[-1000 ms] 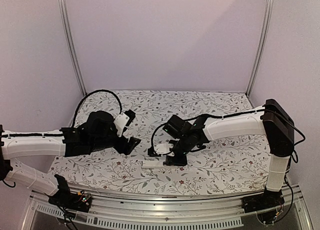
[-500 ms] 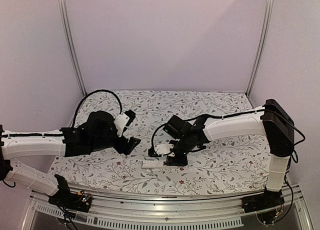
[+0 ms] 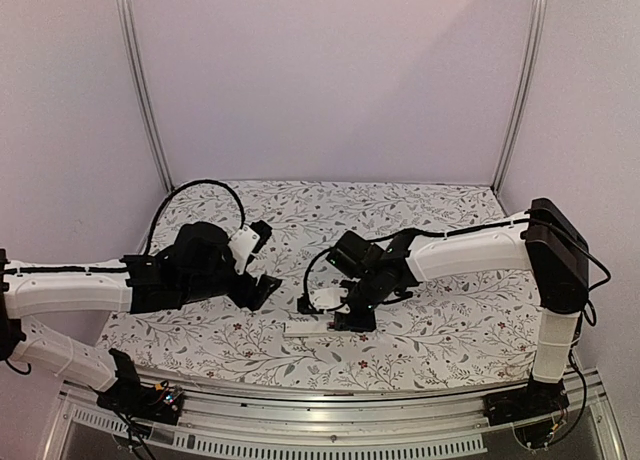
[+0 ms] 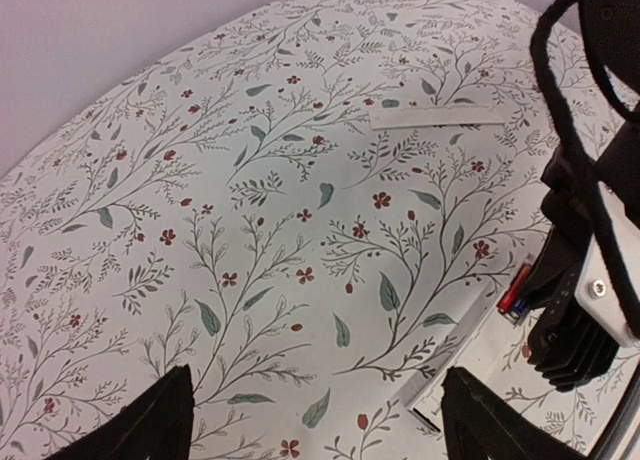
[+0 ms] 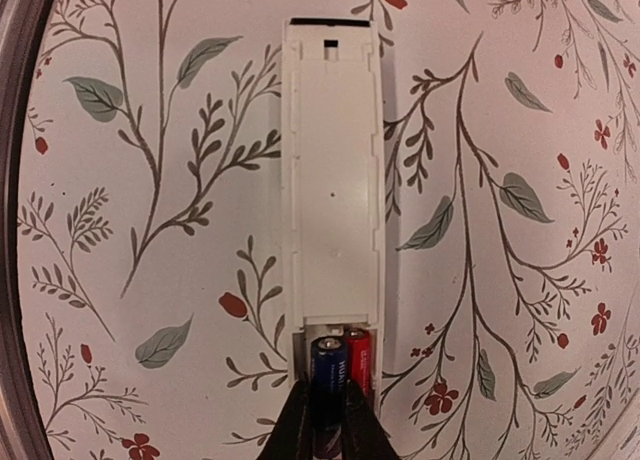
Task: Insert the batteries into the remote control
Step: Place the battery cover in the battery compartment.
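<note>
The remote control [image 5: 332, 180] lies back side up on the flowered cloth, its battery bay open at the near end. It also shows in the top view [image 3: 303, 327]. The red-orange battery [image 5: 357, 358] lies in the right slot of the bay. My right gripper [image 5: 325, 427] is shut on the black battery [image 5: 328, 368] and holds it tilted over the left slot, beside the red one. In the top view the right gripper [image 3: 345, 318] is at the remote's right end. My left gripper [image 4: 320, 425] is open and empty, just left of the remote [image 4: 455, 375].
A thin white strip [image 4: 435, 117], like a battery cover, lies flat on the cloth beyond the remote. The right arm's black cable [image 4: 560, 70] loops above the right gripper. Metal frame posts [image 3: 140, 80] stand at the back corners.
The right gripper has shifted very slightly at the remote's end with the black battery. The left arm has not moved.
</note>
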